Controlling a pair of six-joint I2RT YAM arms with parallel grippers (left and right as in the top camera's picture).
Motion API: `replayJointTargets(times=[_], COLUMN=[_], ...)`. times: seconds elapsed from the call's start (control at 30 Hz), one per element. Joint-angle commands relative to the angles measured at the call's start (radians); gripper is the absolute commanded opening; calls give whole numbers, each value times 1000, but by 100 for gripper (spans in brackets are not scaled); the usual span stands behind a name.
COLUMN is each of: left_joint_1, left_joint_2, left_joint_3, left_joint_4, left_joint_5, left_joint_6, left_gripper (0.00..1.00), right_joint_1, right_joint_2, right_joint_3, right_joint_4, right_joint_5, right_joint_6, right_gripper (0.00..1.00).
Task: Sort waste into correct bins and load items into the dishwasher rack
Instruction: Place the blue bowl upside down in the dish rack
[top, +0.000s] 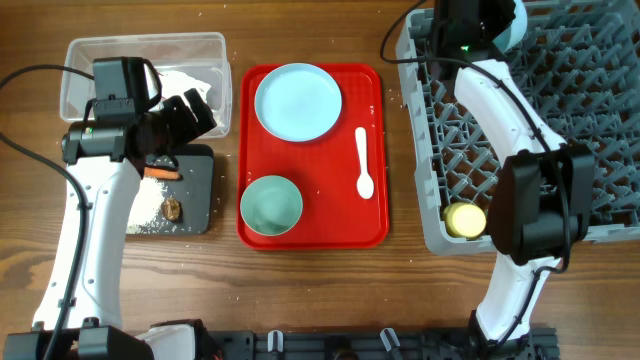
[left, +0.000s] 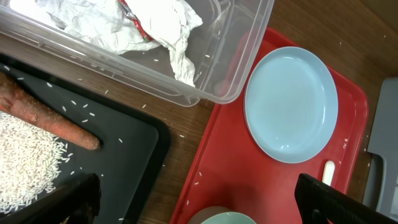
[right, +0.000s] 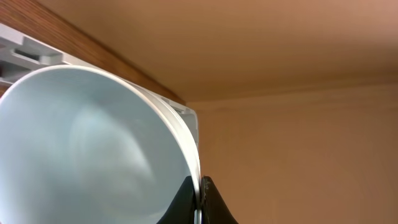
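Overhead: cup (top: 465, 220) in the rack (top: 600, 140), paper (top: 185, 78) in the tub (top: 150, 42), carrot (top: 160, 173) on the black tray (top: 195, 200); plate (top: 298, 100), green bowl (top: 271, 205) and spoon (top: 364, 165) left on the red tray (top: 330, 190).

Left wrist: my left gripper (left: 199, 202) gapes empty, plate at one o'clock.

Right wrist: my right gripper (right: 200, 199) pinches the rim of the blue bowl (right: 93, 143), which spreads toward ten o'clock, seemingly over the rack.

**A:** What carries everything?

**B:** A brown wooden table (top: 400, 300) in front of me, its grain running side to side.

**A:** What rests directly on it?

**B:** On my left is a clear tub (top: 145, 40), and a black tray (top: 195, 175) sits just beside its near wall. A flat red tray (top: 325, 190) lies in the middle. On my right stands a large grey pegged rack (top: 600, 120), near the red tray but apart from it.
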Motion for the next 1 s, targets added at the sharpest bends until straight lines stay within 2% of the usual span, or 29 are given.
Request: replayJointTargets(times=[0.0, 0.23, 0.57, 0.73, 0.83, 0.9, 0.93, 0.97], left_joint_1=[5, 5, 5, 5, 5, 5, 5, 5], left_joint_2=[3, 3, 3, 3, 3, 3, 3, 3], left_joint_3=[8, 8, 8, 8, 8, 8, 8, 8], left_joint_4=[2, 2, 2, 2, 2, 2, 2, 2], left_joint_5=[-10, -10, -10, -10, -10, -10, -10, -10], left_joint_6=[-9, -9, -9, -9, -9, -9, -9, -9], left_gripper=[100, 100, 100, 100, 100, 100, 100, 100], right_joint_1=[0, -25, -15, 51, 102, 140, 157, 164], right_joint_2=[29, 32, 86, 86, 86, 86, 86, 86], right_joint_3=[4, -10, -10, -10, -10, -10, -10, -10], right_joint_4=[-47, -47, -55, -205, -238, -238, -237, -236], right_joint_5=[-72, -77, -4, 32, 47, 75, 78, 78], right_joint_6=[32, 132, 126, 124, 124, 124, 124, 124], right_gripper=[4, 4, 5, 6, 38, 52, 100, 100])
